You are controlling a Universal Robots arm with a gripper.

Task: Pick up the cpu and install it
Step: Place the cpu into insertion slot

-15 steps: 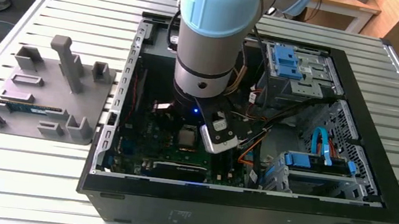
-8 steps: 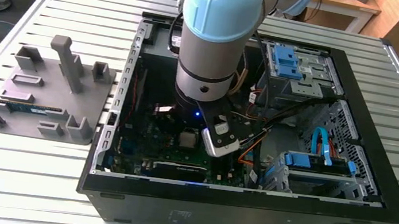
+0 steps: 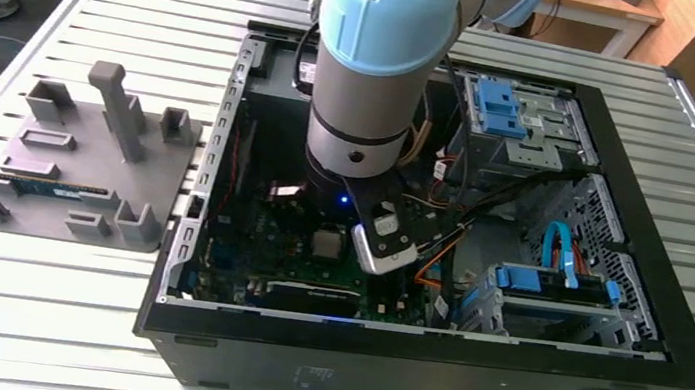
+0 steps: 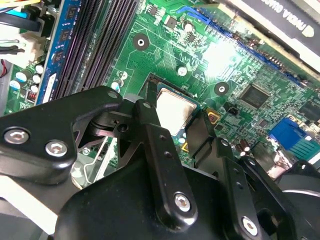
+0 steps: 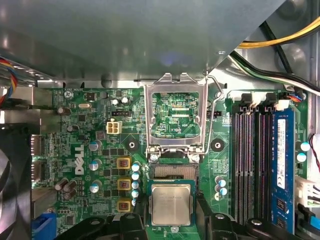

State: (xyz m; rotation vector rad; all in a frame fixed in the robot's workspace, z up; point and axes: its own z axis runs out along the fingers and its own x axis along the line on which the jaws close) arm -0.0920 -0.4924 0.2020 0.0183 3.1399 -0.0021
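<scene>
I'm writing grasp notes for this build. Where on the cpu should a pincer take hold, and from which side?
By two opposite thin edges, coming straight down from above. The cpu is a flat square lying level, its metal top offering nothing to pinch; only the edges do. The pincer grips it that way here, one finger on each side.

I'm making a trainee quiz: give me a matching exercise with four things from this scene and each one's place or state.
Things:
1 cpu
2 socket cover frame
3 loose memory stick
4 gripper

Places or states:
A lying on the grey fixture plate
B flipped open
C clamped between fingers
D black, reaching into the computer case

Pairs: 1-C, 2-B, 3-A, 4-D
</scene>
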